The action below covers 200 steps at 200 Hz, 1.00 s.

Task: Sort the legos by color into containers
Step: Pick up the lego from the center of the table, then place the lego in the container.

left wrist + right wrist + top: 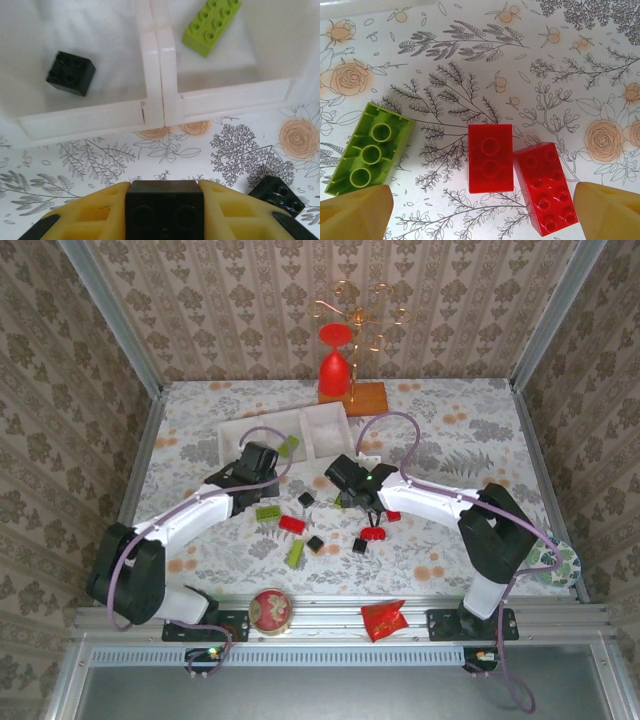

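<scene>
My left gripper (164, 202) is shut on a small black lego (164, 210) and hovers over the table just short of the white container tray (90, 114). One compartment of that tray holds a black lego (71, 73); the adjoining one holds a lime green lego (211, 25). Another black lego (276, 194) lies on the table to the right. My right gripper (482, 215) stands open above two red legos (490, 157) (546, 187) lying side by side, with a green lego (370, 147) to their left. From above, the left gripper (262, 462) is at the tray's (240, 430) near edge and the right gripper (352, 483) is mid-table.
Loose legos lie scattered mid-table: green (267, 512) (296, 554), red (292, 524) (375, 534), black (315, 543) (359, 546). A red goblet (335, 360) stands on a wooden block at the back. A round red tin (270, 610) and a red packet (384, 620) sit on the near rail.
</scene>
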Available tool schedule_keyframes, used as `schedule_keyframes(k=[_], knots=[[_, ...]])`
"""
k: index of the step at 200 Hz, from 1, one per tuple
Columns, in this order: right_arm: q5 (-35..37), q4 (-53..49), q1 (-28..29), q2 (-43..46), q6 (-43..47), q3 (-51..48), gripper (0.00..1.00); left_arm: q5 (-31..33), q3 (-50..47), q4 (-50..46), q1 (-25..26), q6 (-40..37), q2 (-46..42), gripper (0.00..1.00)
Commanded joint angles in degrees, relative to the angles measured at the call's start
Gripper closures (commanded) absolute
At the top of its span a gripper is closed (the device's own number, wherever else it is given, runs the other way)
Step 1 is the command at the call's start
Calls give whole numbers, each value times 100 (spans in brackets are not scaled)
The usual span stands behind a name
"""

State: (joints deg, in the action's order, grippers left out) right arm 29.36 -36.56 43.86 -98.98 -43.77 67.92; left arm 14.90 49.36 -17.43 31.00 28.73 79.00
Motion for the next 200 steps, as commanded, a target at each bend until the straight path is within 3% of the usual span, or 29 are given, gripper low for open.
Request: schedule_keyframes(k=[1, 42, 107, 200], knots=[[78, -179, -76, 293, -193, -136, 8, 200, 35, -166, -229, -41, -230, 90], [47, -115, -192, 595, -215, -399, 10, -127, 261, 121, -923, -312, -89, 90], [-428, 35, -373, 593, -191, -458, 18, -516, 1013, 315, -1531, -669, 891, 89], [-832, -251, -396, -71, -149, 44, 26, -638, 1758, 504, -1817, -801, 1894, 73]])
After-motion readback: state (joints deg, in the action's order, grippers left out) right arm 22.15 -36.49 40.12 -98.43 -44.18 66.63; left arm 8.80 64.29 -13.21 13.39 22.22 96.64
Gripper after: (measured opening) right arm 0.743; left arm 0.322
